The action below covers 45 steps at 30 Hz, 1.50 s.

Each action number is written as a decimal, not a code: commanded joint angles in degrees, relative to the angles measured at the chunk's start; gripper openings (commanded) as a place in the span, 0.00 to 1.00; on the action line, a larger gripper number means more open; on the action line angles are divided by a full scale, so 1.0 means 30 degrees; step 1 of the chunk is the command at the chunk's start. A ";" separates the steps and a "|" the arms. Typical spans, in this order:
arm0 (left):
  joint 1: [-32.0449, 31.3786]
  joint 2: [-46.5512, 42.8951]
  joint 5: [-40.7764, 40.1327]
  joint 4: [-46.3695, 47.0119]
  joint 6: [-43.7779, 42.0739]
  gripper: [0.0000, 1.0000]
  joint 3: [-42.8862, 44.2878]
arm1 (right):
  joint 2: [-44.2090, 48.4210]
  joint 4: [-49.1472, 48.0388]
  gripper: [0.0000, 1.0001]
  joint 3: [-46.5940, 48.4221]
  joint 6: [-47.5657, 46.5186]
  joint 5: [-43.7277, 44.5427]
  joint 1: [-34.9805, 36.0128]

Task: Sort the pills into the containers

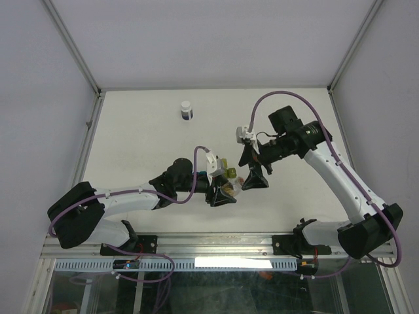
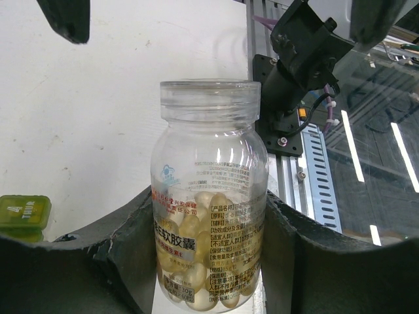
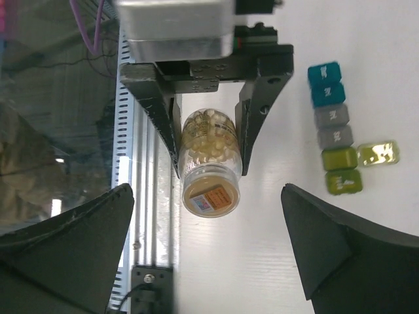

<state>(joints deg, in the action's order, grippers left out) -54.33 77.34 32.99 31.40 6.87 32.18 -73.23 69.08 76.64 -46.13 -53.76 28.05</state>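
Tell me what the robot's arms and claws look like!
Each arm has white tube-shaped links and chunky black joints: the left arm and the right arm. A purple cable loops along each one. The left gripper and right gripper are black, each with two wedge-shaped fingers.

Bright, even overhead light nearly washes out the white worktop (image 1: 141,140); shadows are soft. Glare streaks the bottle (image 2: 209,196), and the nearby jaws blur dark.
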 commanded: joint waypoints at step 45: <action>0.0018 -0.0611 0.0396 0.1136 0.0391 0.00 0.0002 | 0.0309 0.3160 0.00 -0.0204 -2.1977 0.1251 0.1134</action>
<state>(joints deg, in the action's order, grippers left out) -54.30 77.21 32.42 32.62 7.42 32.18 -72.36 75.48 73.41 -100.25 -48.97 33.69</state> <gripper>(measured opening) 0.522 0.441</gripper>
